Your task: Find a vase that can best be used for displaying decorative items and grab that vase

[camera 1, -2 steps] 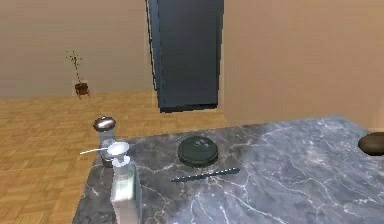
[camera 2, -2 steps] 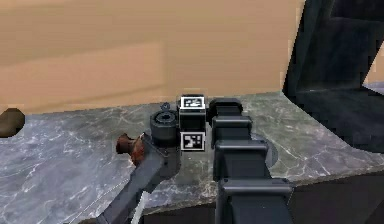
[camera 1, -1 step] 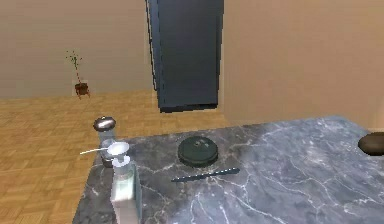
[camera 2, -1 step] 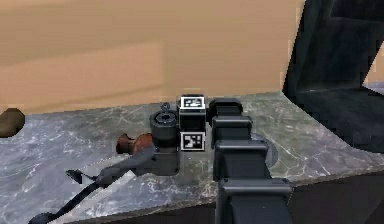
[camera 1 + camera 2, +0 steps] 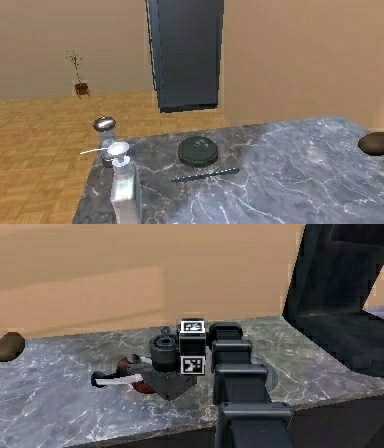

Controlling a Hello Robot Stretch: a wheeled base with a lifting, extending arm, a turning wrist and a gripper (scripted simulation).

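A grey marble bench (image 5: pixel 60 409) stands before tan walls and a tall dark unit (image 5: pixel 186 50). The end effector (image 5: pixel 140 376) reaches across the bench, with a small red-and-white object (image 5: pixel 112 378) at its 9 o'clock. Its grip state and load cannot be determined. No shape confirms as the vase. A brown rounded object (image 5: pixel 10 344) lies farther out toward 9 o'clock. Judged step: search. The next move requires identifying the target before reaching. No writing is legible.

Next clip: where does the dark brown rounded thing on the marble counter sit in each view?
Forward view: the dark brown rounded thing is cut by the right edge, on the grey marble counter.
Arm side view: it sits at the left edge, near the counter's far rim.
Shared landmark: the dark tall cabinet beyond the counter.
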